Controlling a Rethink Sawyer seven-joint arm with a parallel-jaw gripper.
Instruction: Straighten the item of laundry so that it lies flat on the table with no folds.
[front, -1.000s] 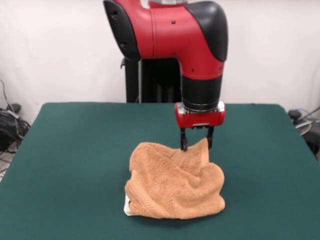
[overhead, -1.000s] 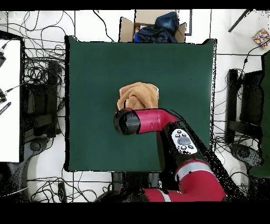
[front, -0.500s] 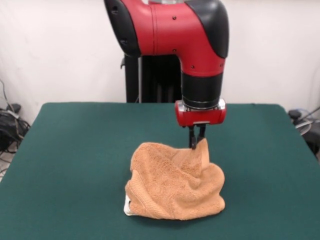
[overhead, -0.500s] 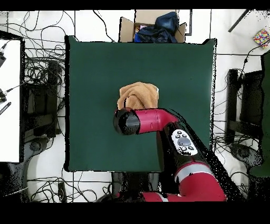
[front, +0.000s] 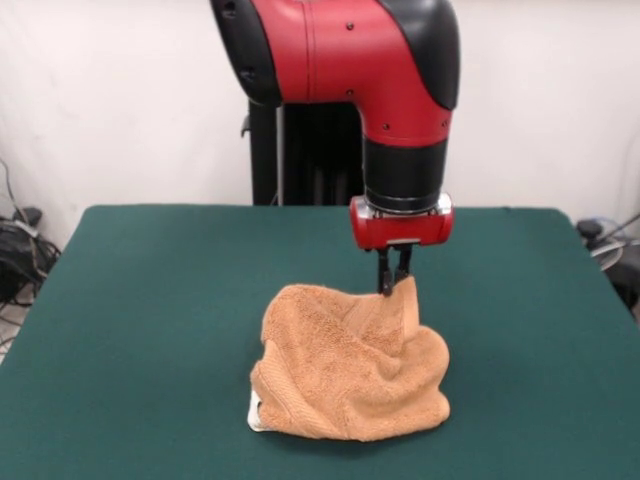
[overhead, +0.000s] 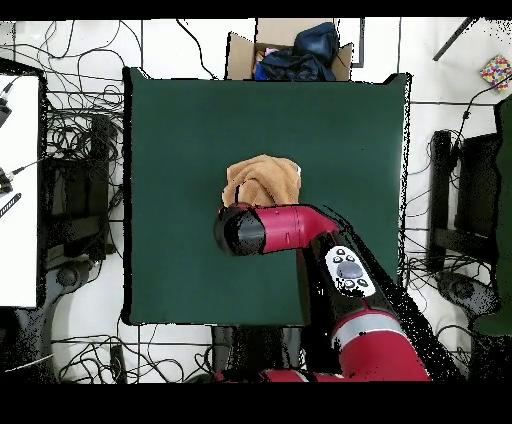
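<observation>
Now I see the gripper (front: 394, 283) clamped on a peak of the crumpled towel (front: 350, 365), lifted slightly higher off the table (front: 150, 300) than 0.5 s ago.

The arm (front: 340, 50) has glossy red shells with black rounded caps and small dark screws. A black cylinder leads to a red wrist block (front: 400, 225) under a silver ring, with thin black prongs below.

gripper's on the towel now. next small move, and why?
Probably a short lift straight up. The gripper looks shut on a raised peak of the towel, which sits crumpled in a heap on the table. Lifting should let the folds start hanging out.
</observation>
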